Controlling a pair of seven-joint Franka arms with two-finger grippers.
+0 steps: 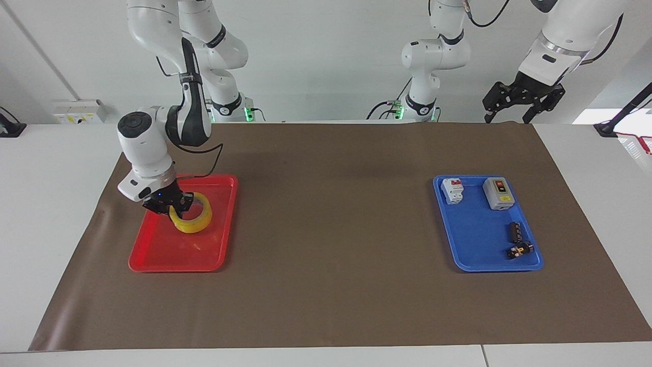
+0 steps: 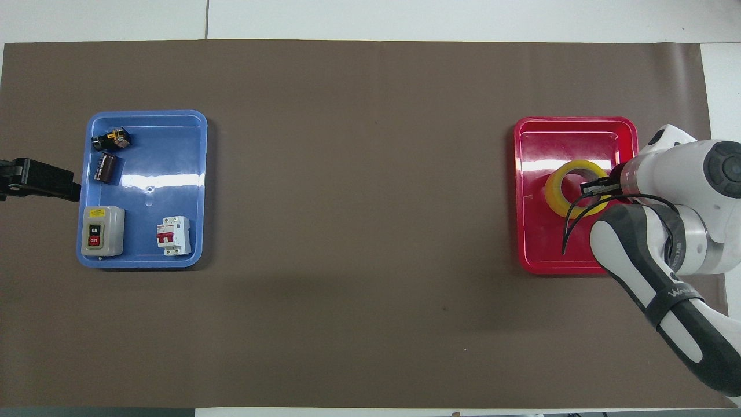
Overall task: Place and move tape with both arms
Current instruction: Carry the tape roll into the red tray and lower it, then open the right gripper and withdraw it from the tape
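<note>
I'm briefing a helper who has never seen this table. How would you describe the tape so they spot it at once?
Start at the red tray toward the right arm's end of the brown mat; the blue tray sits at the left arm's end. The tape is in the red tray, with the right gripper on its rim. It is the only yellow ring; the blue tray holds only small electrical parts.

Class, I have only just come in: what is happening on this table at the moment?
The right arm's pincer grips the rim of the yellow tape and holds it low inside the red tray, at the right arm's end of the table. Whether the roll already rests on the tray floor cannot be told. The left arm's pincer waits, raised, by the left arm's end. The blue tray there holds small electrical parts.
</note>
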